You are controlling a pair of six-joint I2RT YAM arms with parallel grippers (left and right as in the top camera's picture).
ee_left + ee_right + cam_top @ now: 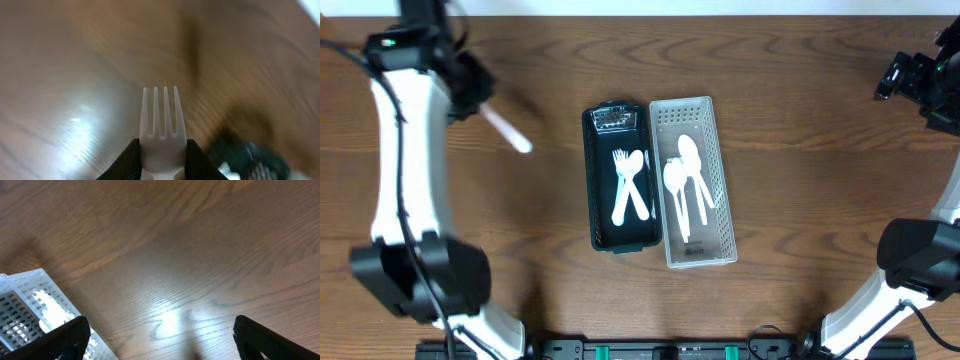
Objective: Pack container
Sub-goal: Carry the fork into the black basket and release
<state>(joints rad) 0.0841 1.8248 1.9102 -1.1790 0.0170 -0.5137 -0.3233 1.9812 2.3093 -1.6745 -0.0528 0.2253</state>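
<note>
While the left gripper (161,156) pinches a white fork (161,120), tines forward, right gripper (162,339) spread, empty

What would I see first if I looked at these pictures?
A white plastic fork, pinched in the left gripper, fills the left wrist view, tines up. In the overhead view, two long bins sit side by side in the middle: a black container holding white cutlery, and a white basket of spoons.

Overhead straight down, wrist views near and oblique (right shares white basket (21,279))
</note>
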